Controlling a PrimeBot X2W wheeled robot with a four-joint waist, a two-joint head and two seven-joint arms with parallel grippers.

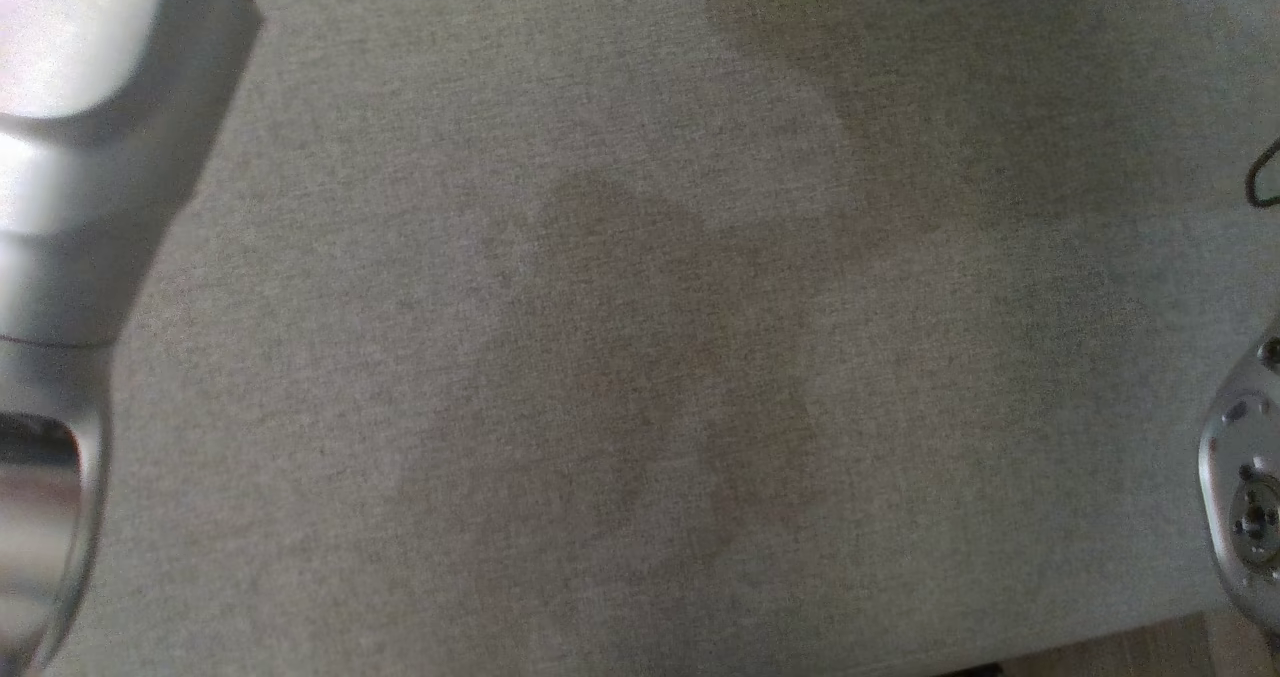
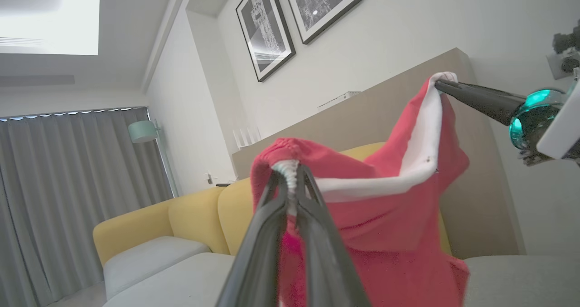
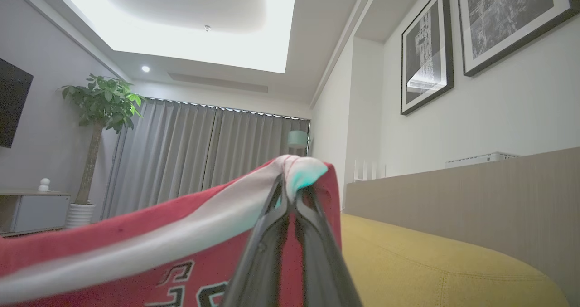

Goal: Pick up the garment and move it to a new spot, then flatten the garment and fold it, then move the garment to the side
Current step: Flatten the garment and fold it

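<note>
Now holding the red garment (image 2: pixel 394 225) up in the air, pinching its white trim (image 2: pixel 421 143) with the left gripper (image 2: pixel 292 173) and the right gripper (image 3: pixel 290 191). Likely handling soft, light, floppy; gripping along the trimmed edge looking safest.

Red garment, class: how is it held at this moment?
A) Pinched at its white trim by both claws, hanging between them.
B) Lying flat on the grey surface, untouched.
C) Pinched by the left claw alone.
A: in the left wrist view the left claw and the right claw each clamp the garment by its edge.
</note>
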